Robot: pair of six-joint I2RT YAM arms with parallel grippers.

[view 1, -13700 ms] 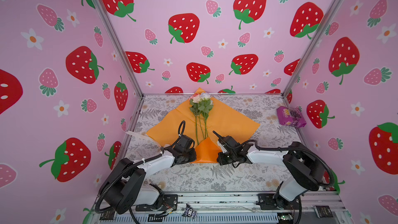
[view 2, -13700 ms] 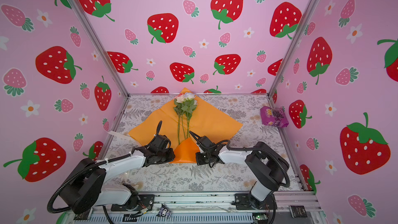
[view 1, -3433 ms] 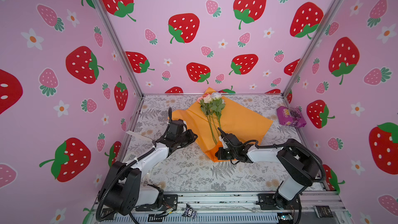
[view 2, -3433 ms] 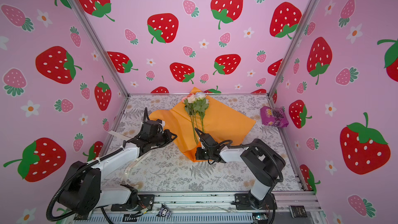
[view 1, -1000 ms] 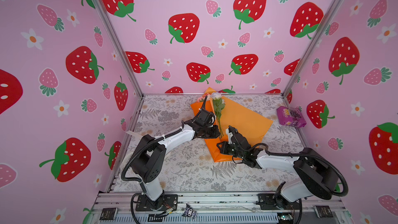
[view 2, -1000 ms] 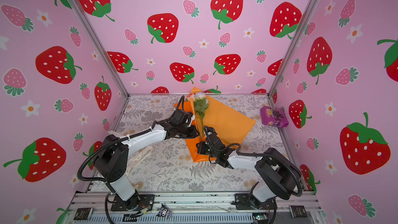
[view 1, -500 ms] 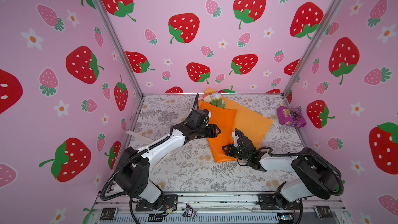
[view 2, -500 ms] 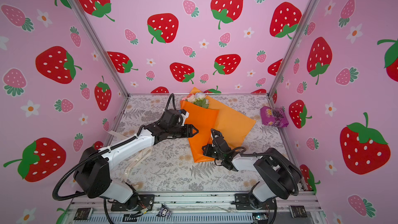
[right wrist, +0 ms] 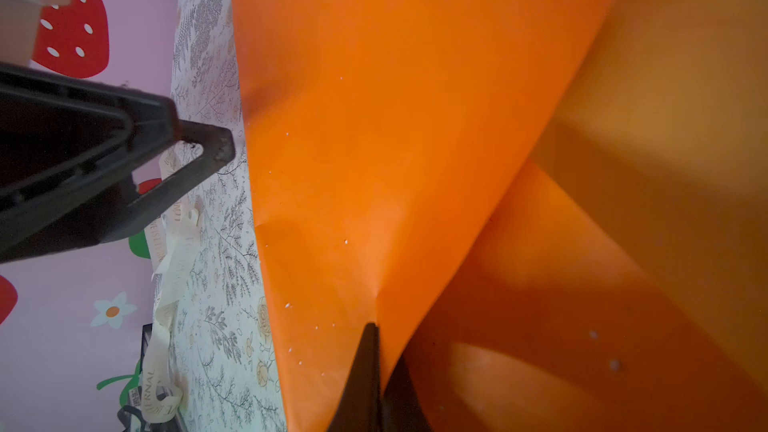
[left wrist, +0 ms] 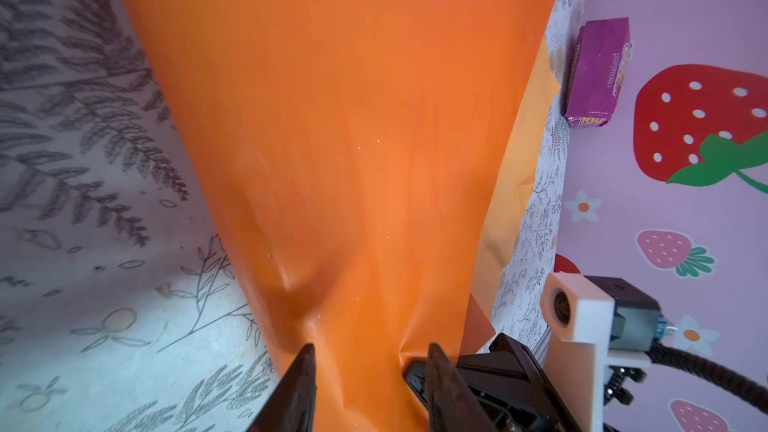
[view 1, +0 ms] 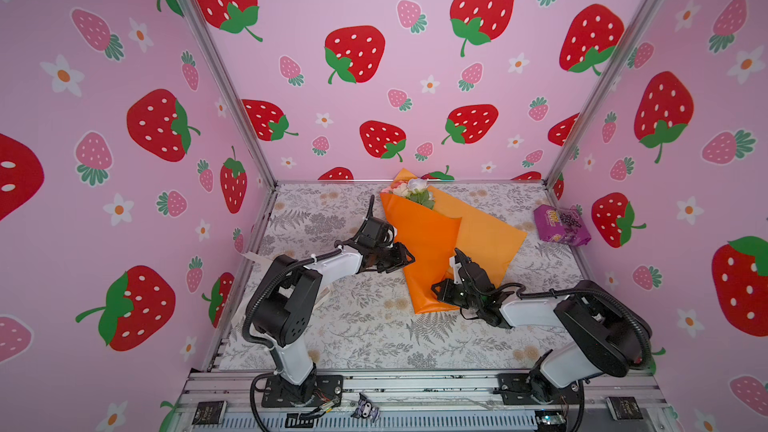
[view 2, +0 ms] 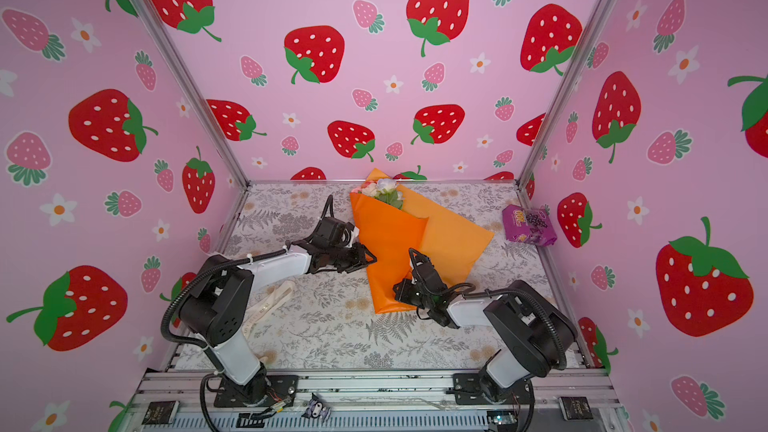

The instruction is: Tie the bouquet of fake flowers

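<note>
Right gripper (view 1: 436, 288) clamps the bouquet of fake flowers (view 1: 424, 238) at its foot, lower centre — looks light and slippery, likely best gripped there; left gripper (view 1: 409, 258) gapes.

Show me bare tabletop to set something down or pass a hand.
Widest: bare table between the arm bases, short of the bouquet. Also the back corner beyond the left hand. Crowded: right hand on the bouquet, ribbon by the left arm, packet far right.

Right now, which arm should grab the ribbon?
Probably left. The left gripper is open and free, and the ribbon lies on its side; the right gripper is shut on the bouquet.
</note>
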